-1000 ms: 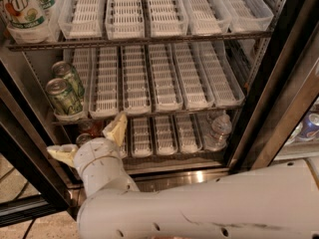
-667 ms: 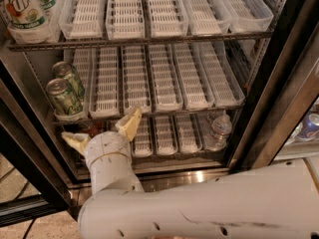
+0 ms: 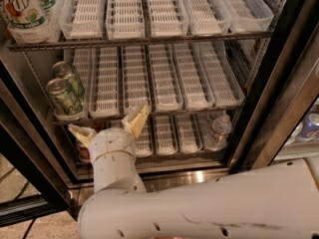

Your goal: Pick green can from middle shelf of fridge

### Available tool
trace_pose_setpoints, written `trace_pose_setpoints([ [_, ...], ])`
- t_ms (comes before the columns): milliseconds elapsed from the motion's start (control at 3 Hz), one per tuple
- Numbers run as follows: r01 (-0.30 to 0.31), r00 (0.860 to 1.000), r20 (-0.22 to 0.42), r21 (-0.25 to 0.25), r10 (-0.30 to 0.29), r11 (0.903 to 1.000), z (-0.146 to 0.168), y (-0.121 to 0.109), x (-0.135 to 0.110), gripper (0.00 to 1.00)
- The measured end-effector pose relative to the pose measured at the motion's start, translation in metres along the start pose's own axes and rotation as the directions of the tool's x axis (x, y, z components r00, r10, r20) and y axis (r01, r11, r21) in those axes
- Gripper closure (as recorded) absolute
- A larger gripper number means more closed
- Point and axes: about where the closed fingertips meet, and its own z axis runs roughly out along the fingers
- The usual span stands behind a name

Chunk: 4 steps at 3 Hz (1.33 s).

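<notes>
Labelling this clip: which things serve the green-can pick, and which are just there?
Job: green can and twin, left on middle shelf; fridge; claw, open, just below that shelf's front.
Lying about: water bottle, lower right; 7UP drinks, top left.

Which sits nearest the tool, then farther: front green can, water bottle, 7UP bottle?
Tool, open, low at the fridge front, left of centre:
1. Front green can, just up-left.
2. Water bottle, low right.
3. 7UP bottle, top-left corner.

The letters "UP" can be read in green on a white container (image 3: 20,6) at the top left. The gripper (image 3: 108,119) is held, fingers spread, just below the middle shelf (image 3: 199,110).
</notes>
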Motion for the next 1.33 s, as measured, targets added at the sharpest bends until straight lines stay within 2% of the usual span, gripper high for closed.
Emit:
trace_pose_setpoints([
  [667, -0.060, 0.997, 0.049, 0.019, 0.059, 0.9980, 0.014, 0.011, -0.004, 0.00],
  [1333, -0.089, 0.991, 0.098, -0.019, 0.090, 0.9959, 0.028, 0.033, -0.012, 0.00],
])
